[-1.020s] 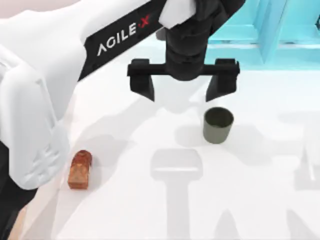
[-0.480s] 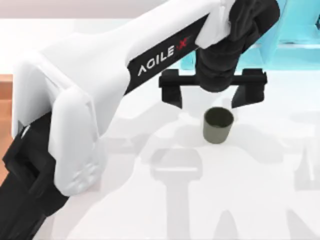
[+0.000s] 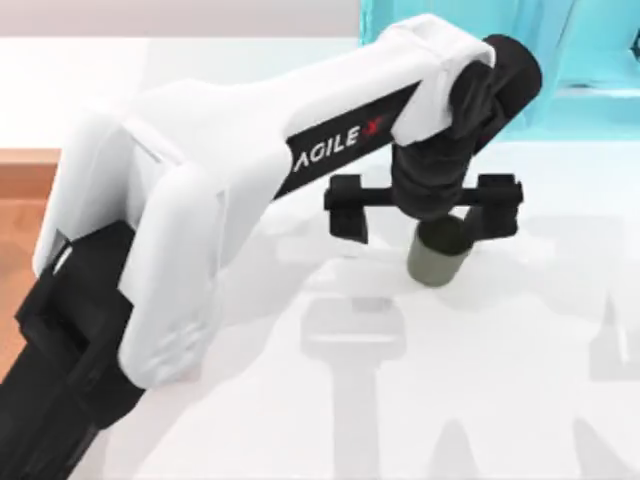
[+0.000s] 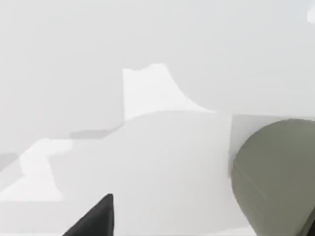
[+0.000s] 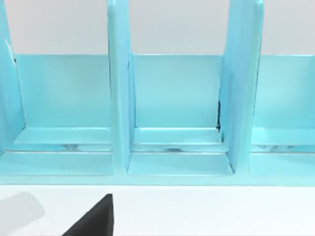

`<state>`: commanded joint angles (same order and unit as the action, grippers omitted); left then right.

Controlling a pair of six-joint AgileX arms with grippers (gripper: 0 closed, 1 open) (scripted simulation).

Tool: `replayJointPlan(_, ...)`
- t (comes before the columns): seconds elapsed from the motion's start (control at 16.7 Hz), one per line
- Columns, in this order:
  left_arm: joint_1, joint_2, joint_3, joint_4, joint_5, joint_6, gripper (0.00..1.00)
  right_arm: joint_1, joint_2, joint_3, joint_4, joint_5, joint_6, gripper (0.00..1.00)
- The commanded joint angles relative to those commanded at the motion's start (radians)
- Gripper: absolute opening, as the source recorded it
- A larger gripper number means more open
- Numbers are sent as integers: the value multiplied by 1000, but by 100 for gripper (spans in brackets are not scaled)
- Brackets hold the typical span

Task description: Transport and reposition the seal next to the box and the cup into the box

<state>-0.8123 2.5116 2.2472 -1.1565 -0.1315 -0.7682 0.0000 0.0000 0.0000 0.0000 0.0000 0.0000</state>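
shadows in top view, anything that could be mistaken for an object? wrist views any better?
Top view: soft grey arm-and-gripper-shaped shadows spread over the white table, below the cup; the left gripper straddles the cup's top. Left wrist view: hard-edged grey shadow patches on the table, the cup cropped at the frame edge. Right wrist view: evenly lit cyan shelf, one faint shadow at a corner.

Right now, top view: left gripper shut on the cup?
No. The left gripper is spread wide above the cup, its fingers out to either side.
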Motion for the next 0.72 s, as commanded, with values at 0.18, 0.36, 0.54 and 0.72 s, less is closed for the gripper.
replayJointPlan(0.18, 4, 10, -46, 51, 1, 4, 100, 0, 0, 0, 0, 0, 0, 100)
replayJointPlan(0.36, 4, 10, -46, 51, 1, 4, 100, 0, 0, 0, 0, 0, 0, 100)
replayJointPlan(0.54, 4, 10, -46, 51, 1, 4, 77, 0, 0, 0, 0, 0, 0, 100)
replayJointPlan(0.72, 4, 10, -46, 51, 1, 4, 55, 0, 0, 0, 0, 0, 0, 100)
